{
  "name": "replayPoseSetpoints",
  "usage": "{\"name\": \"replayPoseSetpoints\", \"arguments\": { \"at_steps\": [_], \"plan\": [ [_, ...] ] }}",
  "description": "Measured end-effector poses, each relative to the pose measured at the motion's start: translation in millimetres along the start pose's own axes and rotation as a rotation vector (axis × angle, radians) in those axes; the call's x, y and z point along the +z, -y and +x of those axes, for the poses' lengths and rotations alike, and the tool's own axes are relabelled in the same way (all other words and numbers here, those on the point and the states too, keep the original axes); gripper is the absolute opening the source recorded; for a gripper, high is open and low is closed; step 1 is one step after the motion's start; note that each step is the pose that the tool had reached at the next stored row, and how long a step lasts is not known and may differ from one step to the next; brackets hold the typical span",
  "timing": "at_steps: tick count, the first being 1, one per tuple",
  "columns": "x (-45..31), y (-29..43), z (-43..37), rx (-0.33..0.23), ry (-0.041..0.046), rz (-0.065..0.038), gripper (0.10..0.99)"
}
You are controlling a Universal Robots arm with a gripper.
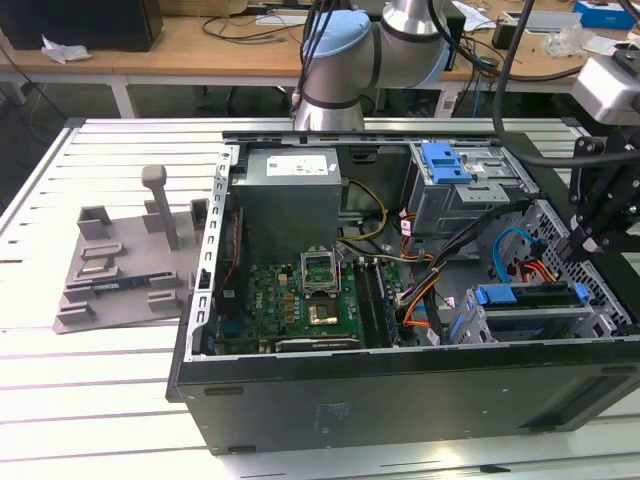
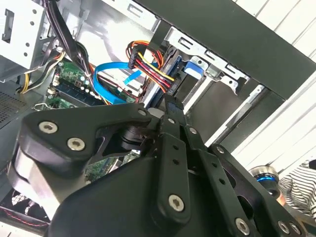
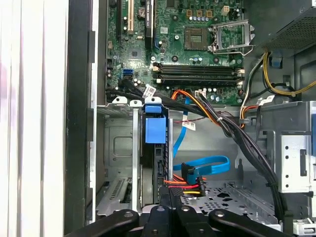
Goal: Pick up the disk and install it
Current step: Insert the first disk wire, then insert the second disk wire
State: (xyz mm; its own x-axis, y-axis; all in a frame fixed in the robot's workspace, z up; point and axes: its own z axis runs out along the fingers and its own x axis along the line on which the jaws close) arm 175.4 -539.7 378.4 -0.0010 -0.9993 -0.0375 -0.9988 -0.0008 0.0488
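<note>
disk (image 1: 530, 297): seated in bay | pincer (image 1: 585, 240): just above, closed, empty

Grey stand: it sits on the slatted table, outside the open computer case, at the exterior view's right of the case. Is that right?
Not quite. The grey stand does sit on the slatted table, outside the open computer case, but at the exterior view's left of the case. The exterior view shows this; at its right end of the case hangs the pincer.
</note>
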Motion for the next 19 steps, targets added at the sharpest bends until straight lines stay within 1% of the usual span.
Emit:
{"name": "replayPoseSetpoints", "arguments": {
  "at_steps": [9,10,12,13,15,16,17,19],
  "plan": [
    [-0.3,0.0,0.0,0.000,0.0000,0.000,0.114],
    [-0.4,0.0,0.0,0.000,0.0000,0.000,0.235],
    [-0.4,0.0,0.0,0.000,0.0001,0.000,0.235],
    [-0.7,0.0,-0.5,0.000,-0.0003,0.000,0.361],
    [0.1,-0.2,-15.2,0.000,-0.0002,0.000,0.361],
    [1.1,-8.8,-22.9,-0.001,-0.0002,0.000,0.361],
    [2.3,-16.9,-22.8,-0.005,-0.0005,0.000,0.361],
    [6.6,-19.6,-22.4,-0.011,-0.0017,0.000,0.361]
  ]
}}
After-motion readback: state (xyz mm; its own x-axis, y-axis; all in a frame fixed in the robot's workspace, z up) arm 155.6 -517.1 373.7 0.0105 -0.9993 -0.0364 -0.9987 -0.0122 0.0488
